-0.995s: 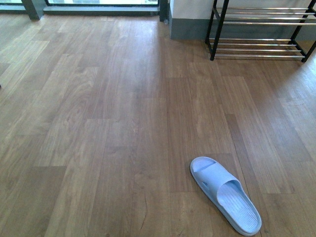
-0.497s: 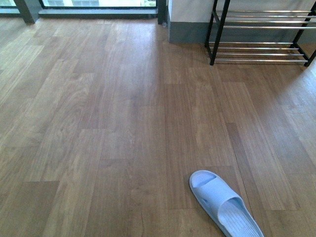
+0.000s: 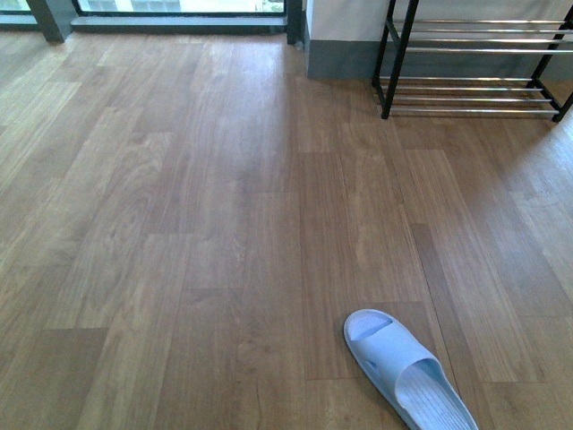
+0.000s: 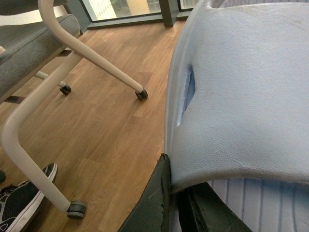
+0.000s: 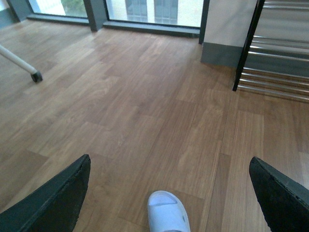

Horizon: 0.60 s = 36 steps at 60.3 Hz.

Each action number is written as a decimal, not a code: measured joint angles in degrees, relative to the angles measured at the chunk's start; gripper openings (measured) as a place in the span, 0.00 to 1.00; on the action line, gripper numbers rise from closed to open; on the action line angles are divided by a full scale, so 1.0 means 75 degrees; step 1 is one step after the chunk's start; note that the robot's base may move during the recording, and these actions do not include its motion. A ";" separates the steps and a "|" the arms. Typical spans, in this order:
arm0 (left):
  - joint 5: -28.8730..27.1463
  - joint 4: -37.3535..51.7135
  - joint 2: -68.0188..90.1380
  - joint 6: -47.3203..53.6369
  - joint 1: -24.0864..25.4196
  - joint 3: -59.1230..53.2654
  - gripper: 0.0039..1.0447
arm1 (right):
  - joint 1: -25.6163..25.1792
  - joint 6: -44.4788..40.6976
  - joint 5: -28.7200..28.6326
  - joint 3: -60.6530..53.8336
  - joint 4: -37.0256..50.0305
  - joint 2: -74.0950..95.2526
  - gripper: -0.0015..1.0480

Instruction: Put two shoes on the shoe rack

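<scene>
Shoes in view are two pale blue rubber slides and a black sneaker, none seen whole. Left wrist view: held slide point(image 4: 241, 87) fills much of the frame and is cropped by its edges. Only the matte, finely grained strap, a slit where strap meets sole, and a patch of ribbed footbed show. Left gripper point(image 4: 179, 186) is clamped on the strap's edge, one dark finger on either side, tips mostly hidden under the strap. Beside it are white tube chair legs point(image 4: 10, 137) on small black castors, a grey cushion point(image 4: 29, 38) cut off at the corner, and a black sneaker with a white sole point(image 4: 21, 203) half out of frame on the floor. Front view: neither arm shows. Wood plank floor point(image 3: 179, 224) has a satin sheen. Floor slide point(image 3: 403, 367) lies sole-down at lower right, heel end cut by the frame edge, well apart from the shoe rack point(image 3: 474, 88) at far right against the wall. Rack is cropped at top and right, with a thin black frame and chrome bars; neither slide is on it. Right wrist view: right gripper point(image 5: 169, 159) is spread wide, holding nothing, only the dark finger ends in frame. The floor slide's rounded toe end sits between them on the floor, the rest cut off.
</scene>
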 joint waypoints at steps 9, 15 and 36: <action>-0.0003 0.0000 0.0000 0.0000 0.0000 0.0000 0.01 | 0.0050 -0.0880 0.0420 0.0743 0.2608 0.3931 0.91; -0.0003 0.0000 0.0000 0.0000 0.0003 0.0000 0.01 | 0.0140 -0.1667 0.0766 0.1300 0.4028 0.6828 0.91; -0.0003 0.0000 0.0000 0.0000 0.0003 0.0000 0.01 | 0.0160 -0.3270 0.1562 0.3098 0.4916 1.3330 0.91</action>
